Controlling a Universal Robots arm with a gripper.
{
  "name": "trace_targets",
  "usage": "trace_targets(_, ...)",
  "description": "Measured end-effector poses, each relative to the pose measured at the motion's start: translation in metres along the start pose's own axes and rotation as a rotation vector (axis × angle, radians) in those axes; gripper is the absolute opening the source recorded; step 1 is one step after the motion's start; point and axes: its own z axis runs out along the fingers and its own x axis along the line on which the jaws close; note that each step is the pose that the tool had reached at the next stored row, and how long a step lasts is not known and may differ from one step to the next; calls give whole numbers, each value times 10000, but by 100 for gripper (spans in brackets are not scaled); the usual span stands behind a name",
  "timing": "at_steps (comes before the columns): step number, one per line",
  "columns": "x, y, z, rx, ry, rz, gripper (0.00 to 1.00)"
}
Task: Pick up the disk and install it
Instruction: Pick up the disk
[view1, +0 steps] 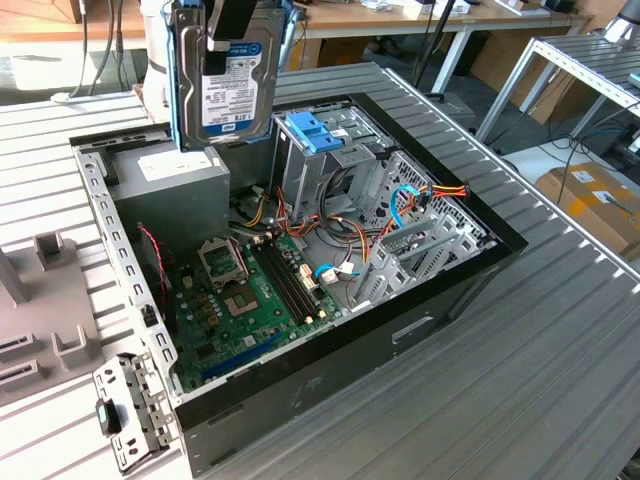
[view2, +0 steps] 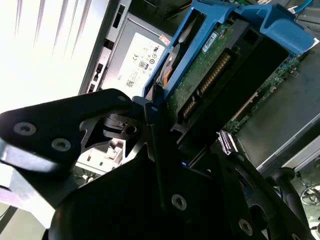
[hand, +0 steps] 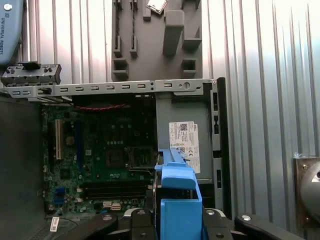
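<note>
Silver-grey metal disk (view1: 235, 95), flat and rectangular, white label with blue print, blue plastic side rails. Upright on edge, in the air above the open black computer case (view1: 330, 385), over the case's corner toward the exterior view's left. Clenched at its upper end by the black pincer (view1: 228, 25), grasping the disk.

Inside the case, straight below the disk: grey metal power-supply box (view1: 170, 190) with white sticker. Beside that box, flat on the case floor: green motherboard (view1: 250, 300). On the case's drive cage, toward the exterior view's right of the disk: light-blue plastic tray (view1: 315, 130).

Second wrist view: green circuit-board face of the disk (view2: 210, 70) against black fingers (view2: 156, 125), power-supply box (view2: 140, 55) beyond.

First wrist view: blue rail of the disk (hand: 177, 195) above the power-supply box (hand: 182, 132).

Case flat on a ribbed metal bench (view1: 540, 370).
</note>
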Motion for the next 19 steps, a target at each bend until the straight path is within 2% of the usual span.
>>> trace_targets(2, 25, -3, 0, 0, 0, 0, 36)
trace_targets(4, 107, -18, 2, 0, 1, 0, 36)
trace_targets(19, 192, -32, 6, 0, 0, 0, 36)
